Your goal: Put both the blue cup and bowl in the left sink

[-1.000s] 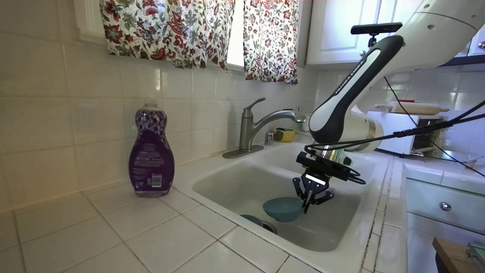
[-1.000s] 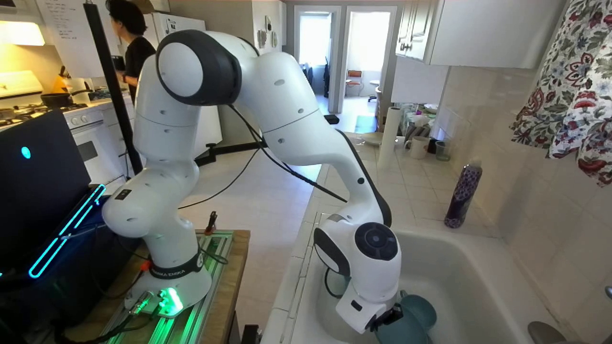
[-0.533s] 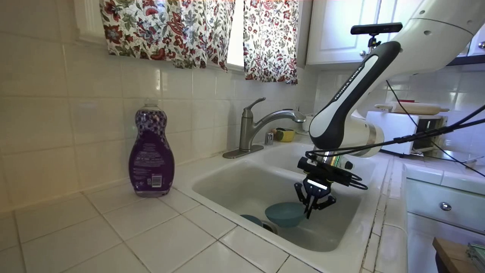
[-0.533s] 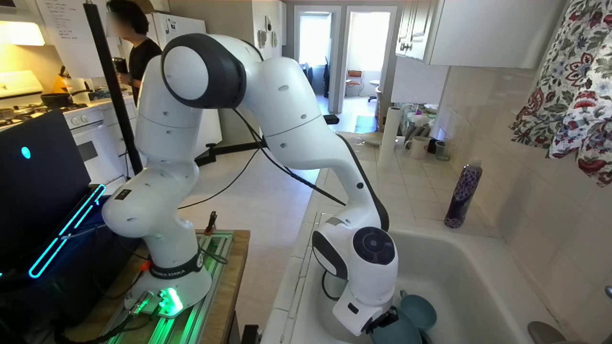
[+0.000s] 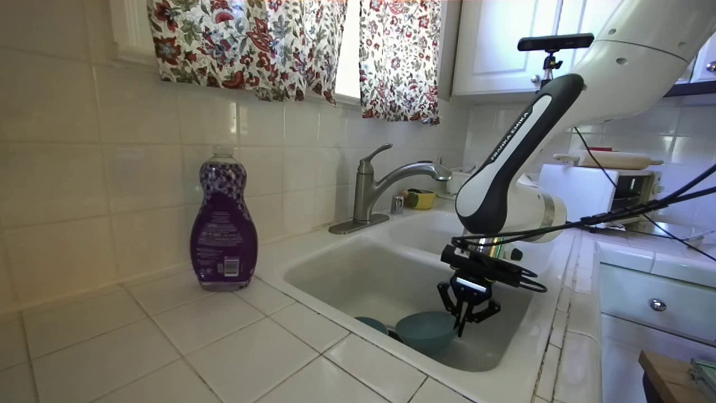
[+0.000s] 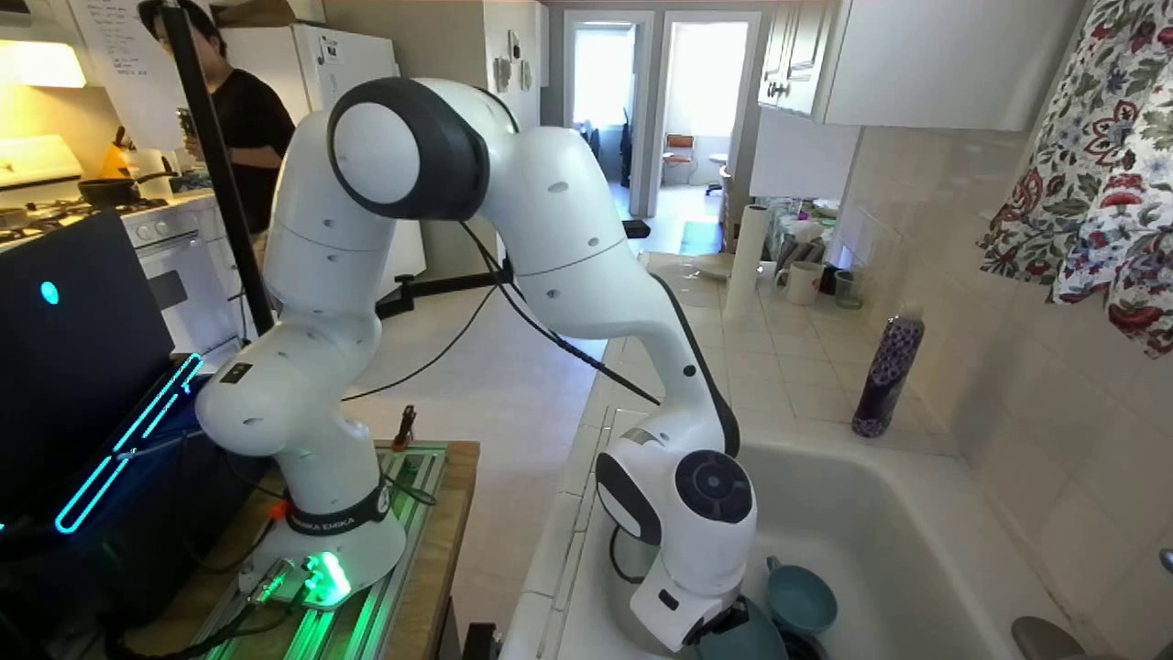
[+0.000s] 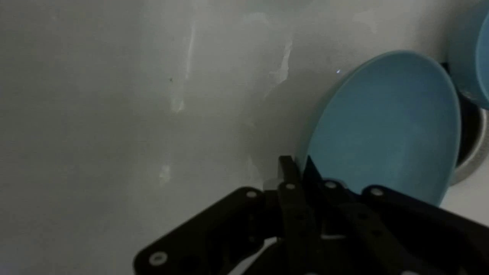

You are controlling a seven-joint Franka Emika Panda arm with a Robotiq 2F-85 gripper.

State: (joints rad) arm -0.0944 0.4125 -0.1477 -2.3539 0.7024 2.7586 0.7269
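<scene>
In left sink (image 5: 341,274), in exterior view: bowl (image 5: 424,334), one; blue cup (image 5: 371,323), one, part-hidden behind near rim; claw (image 5: 460,329), one, pinching bowl's edge. On tiled counter (image 5: 235,347): purple bottle (image 5: 224,229), one, upright. Floral curtain panels (image 5: 251,45): two. In exterior view: blue cup, one handle (image 6: 774,564), just beside bowl; person (image 6: 252,119), one. In wrist view: fingers (image 7: 287,170), two, bowl's edge between; drain (image 7: 473,162), one, partly covered.

Home kitchen, gas stove (image 6: 168,232), white refrigerator (image 6: 346,69), faucet (image 5: 365,193), floral curtains (image 5: 251,47), tiled counter (image 5: 240,358)
</scene>
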